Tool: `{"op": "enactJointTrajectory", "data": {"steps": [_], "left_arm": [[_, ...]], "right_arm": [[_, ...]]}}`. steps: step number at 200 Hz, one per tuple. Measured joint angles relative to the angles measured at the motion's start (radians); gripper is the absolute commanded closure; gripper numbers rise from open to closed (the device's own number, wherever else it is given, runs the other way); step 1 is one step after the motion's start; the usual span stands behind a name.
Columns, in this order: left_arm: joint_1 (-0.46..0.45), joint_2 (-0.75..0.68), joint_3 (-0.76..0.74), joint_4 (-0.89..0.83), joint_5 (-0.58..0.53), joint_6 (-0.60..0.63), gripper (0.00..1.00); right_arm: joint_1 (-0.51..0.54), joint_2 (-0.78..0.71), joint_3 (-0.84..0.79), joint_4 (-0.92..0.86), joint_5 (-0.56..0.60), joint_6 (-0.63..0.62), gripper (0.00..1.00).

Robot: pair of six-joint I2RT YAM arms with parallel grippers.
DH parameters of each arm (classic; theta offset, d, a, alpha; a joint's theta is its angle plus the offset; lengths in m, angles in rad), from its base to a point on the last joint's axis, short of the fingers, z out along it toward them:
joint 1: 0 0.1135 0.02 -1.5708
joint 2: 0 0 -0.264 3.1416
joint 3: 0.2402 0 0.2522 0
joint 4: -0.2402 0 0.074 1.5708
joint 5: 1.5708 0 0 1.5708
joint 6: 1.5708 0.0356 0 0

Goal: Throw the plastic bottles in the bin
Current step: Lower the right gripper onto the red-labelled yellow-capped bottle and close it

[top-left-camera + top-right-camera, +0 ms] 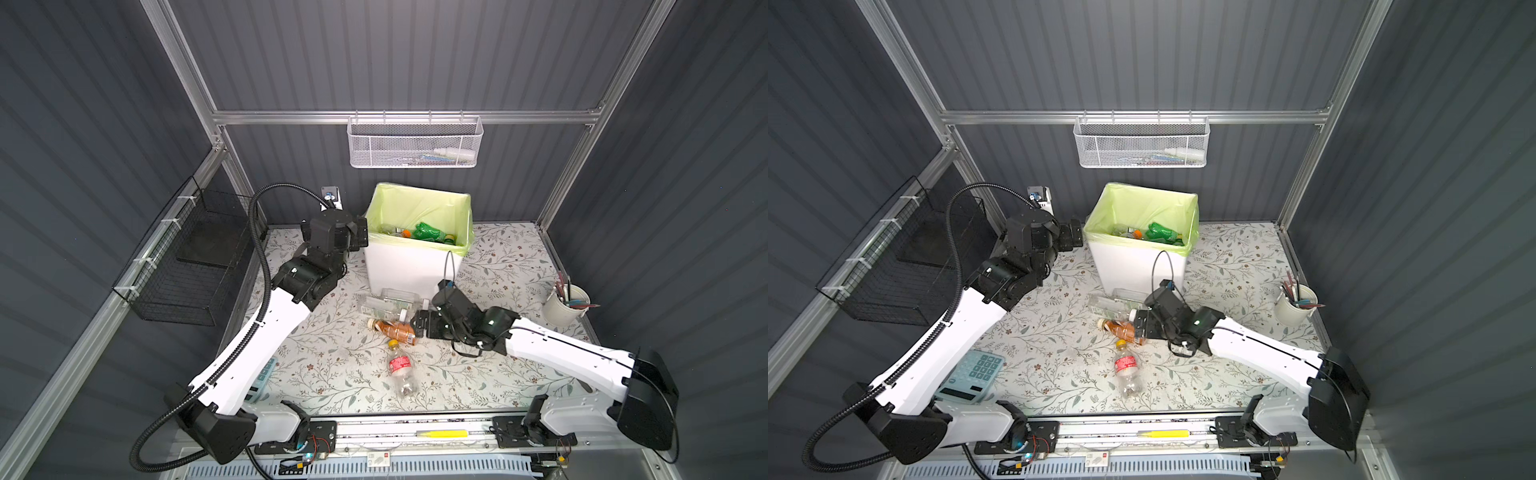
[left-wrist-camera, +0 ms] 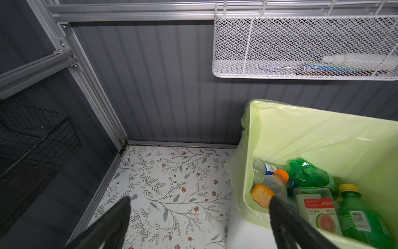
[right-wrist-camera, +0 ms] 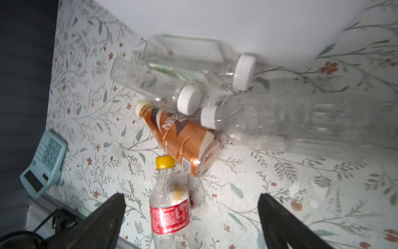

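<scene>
The white bin [image 1: 415, 266] with its lime-green bag stands at the back middle and holds several plastic bottles, among them a green one [image 2: 310, 174]. In front of it on the table lie three clear white-capped bottles [image 3: 155, 86], a brown-label bottle [image 3: 181, 138] and a red-label bottle with a yellow cap [image 3: 170, 213]. My left gripper [image 2: 199, 200] is open and empty at the bin's left rim, one finger over the rim. My right gripper [image 3: 191, 197] hangs open above the loose bottles with nothing gripped. In both top views it is beside the brown-label bottle [image 1: 397, 330].
A white mesh basket [image 1: 415, 143] hangs on the back rail. On the left wall is a black wire basket [image 1: 187, 266]. A white cup of pens [image 1: 565, 305] stands at the right edge, and a pale blue calculator [image 1: 973, 376] lies front left under the left arm.
</scene>
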Motion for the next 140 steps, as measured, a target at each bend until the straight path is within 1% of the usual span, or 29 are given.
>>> {"op": "enactJointTrajectory", "data": {"steps": [23, 47, 89, 140], "left_arm": [[0.003, -0.013, -0.019, -0.007, 0.0, -0.008, 0.0], [0.004, -0.024, -0.031, -0.007, -0.001, -0.012, 0.0], [0.005, -0.057, -0.053, -0.014, -0.011, -0.027, 0.0], [0.013, -0.068, -0.067, -0.023, -0.025, -0.039, 0.0]], "right_arm": [[0.065, 0.083, 0.068, -0.039, -0.037, -0.034, 0.04], [0.105, 0.151, 0.106, -0.069, -0.087, -0.062, 0.05], [0.116, 0.251, 0.112, -0.106, -0.17, -0.097, 0.07], [0.121, 0.356, 0.178, -0.132, -0.226, -0.134, 0.08]]}}
